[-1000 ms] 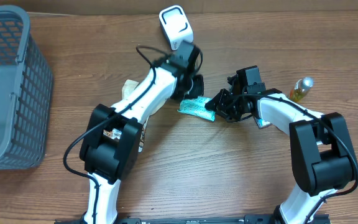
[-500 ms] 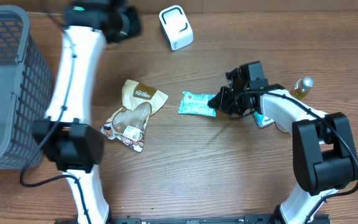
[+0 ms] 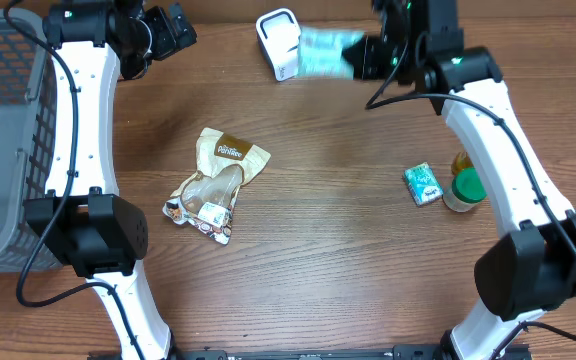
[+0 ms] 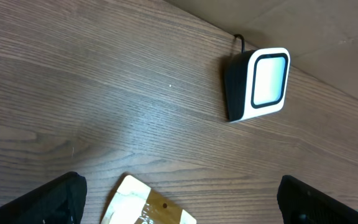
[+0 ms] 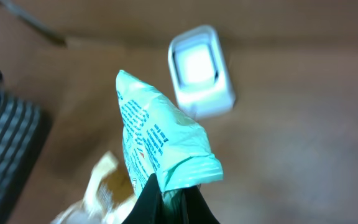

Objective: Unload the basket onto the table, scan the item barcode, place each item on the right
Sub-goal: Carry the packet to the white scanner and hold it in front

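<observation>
Overhead: teal packet [image 3: 323, 52] held up just beside the scanner [image 3: 280, 42].
Right gripper [image 3: 366, 58]: pinched tight on the packet's end.
Left gripper [image 3: 171, 24]: jaws wide, empty, well apart from the scanner.
Risk: with such a thin corner pinch, the packet may twist and hide its barcode from the scanner.
</observation>
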### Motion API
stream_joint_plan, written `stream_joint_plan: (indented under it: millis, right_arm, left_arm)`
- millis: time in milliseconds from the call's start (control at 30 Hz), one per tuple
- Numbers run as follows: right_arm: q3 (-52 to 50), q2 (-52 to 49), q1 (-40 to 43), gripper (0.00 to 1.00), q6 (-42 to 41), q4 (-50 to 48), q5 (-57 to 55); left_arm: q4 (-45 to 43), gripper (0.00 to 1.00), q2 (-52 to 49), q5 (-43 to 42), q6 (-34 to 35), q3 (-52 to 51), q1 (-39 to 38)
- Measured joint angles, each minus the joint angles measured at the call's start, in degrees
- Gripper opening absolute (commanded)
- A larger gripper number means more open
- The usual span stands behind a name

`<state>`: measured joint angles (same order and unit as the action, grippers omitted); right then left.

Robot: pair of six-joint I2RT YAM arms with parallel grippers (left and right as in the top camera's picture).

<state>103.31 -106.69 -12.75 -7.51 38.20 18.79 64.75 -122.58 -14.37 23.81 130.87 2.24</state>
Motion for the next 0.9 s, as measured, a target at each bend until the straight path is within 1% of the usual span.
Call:
stream_joint_plan:
  millis: [133,300,400,567,700,900]
  right_arm:
    - [0.9,0.8,-2.7,0.04,6.5,-6.3,-8.2]
    - [0.9,-0.3,-9.0,0.04,16.3,-11.9,-19.2]
    - [0.9,-2.7,-12.4,0.04,21.4,-17.5,-25.6]
    - [0.9,-9.8,-14.2,0.04,28.8,-28.1,-34.1]
    - [0.9,-15.3,-13.9,0.04,32.8,-32.8,-37.8]
    - [0.9,-22.3,-13.7,0.04,35.4,-39.0,-41.5]
  left_arm:
    - [0.0,1.0,0.0,0.0,0.0,0.0,0.0]
    - [0.0,1.0,0.0,0.0,0.0,0.0,0.0]
    - [0.0,1.0,0.0,0.0,0.0,0.0,0.0]
    - [0.0,1.0,0.0,0.0,0.0,0.0,0.0]
    - [0.0,1.0,0.0,0.0,0.0,0.0,0.0]
    - [0.0,1.0,0.0,0.0,0.0,0.0,0.0]
